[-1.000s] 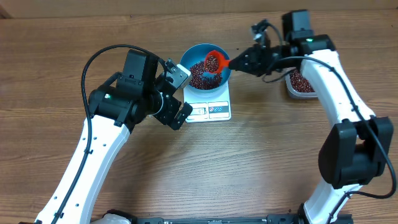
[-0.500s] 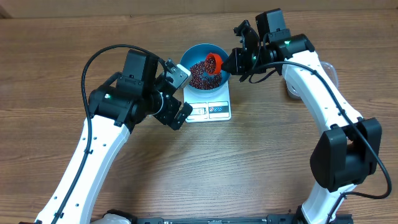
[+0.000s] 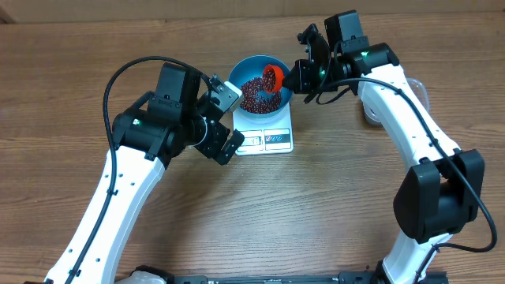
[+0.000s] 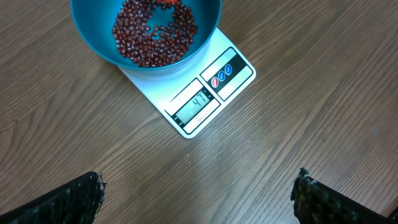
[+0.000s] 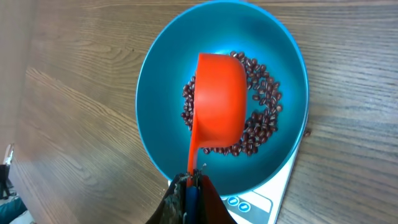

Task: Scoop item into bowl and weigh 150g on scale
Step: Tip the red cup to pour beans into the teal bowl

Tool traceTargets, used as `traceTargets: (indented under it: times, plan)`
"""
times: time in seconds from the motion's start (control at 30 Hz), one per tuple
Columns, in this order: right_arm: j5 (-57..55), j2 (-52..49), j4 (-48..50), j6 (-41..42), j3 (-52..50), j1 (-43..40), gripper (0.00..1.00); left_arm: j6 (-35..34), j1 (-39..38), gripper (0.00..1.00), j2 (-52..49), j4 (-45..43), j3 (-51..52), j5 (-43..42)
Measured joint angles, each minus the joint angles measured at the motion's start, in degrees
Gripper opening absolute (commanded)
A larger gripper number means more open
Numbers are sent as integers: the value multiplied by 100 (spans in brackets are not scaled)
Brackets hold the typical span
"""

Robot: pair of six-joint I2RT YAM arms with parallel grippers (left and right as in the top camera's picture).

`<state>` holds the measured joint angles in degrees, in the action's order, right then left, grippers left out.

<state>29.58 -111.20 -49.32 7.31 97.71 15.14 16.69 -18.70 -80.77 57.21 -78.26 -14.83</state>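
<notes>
The blue bowl (image 3: pixel 260 83) (image 4: pixel 144 34) (image 5: pixel 222 93) stands on the white scale (image 3: pixel 267 139) (image 4: pixel 205 90) and holds a layer of red-brown beans (image 3: pixel 254 95) (image 4: pixel 152 34) (image 5: pixel 261 118). My right gripper (image 3: pixel 296 77) (image 5: pixel 193 180) is shut on the handle of a red scoop (image 3: pixel 273 76) (image 5: pixel 217 102), which is held above the bowl with its back facing the wrist camera. My left gripper (image 3: pixel 229 118) (image 4: pixel 199 196) hangs open left of the scale, holding nothing. The scale's display (image 4: pixel 198 104) is lit.
A clear tub (image 3: pixel 369 112) lies at the right, mostly hidden behind the right arm. A black cable (image 3: pixel 142 63) loops over the left arm. Bare wooden tabletop (image 3: pixel 316 205) surrounds the scale.
The right arm moved a little further left over the bowl and tipped the scoop over. In the last half second the scoop tilted back up. The left arm stayed still.
</notes>
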Motion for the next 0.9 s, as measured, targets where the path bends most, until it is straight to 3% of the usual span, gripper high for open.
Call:
traceTargets:
  times: [0.47,0.9]
  plan:
    - [-2,0,-68,-4,234,0,4,0,0,99,0,0,0,-2]
    - [-256,2,-839,-4,946,74,4,0,0,100,0,0,0,-2]
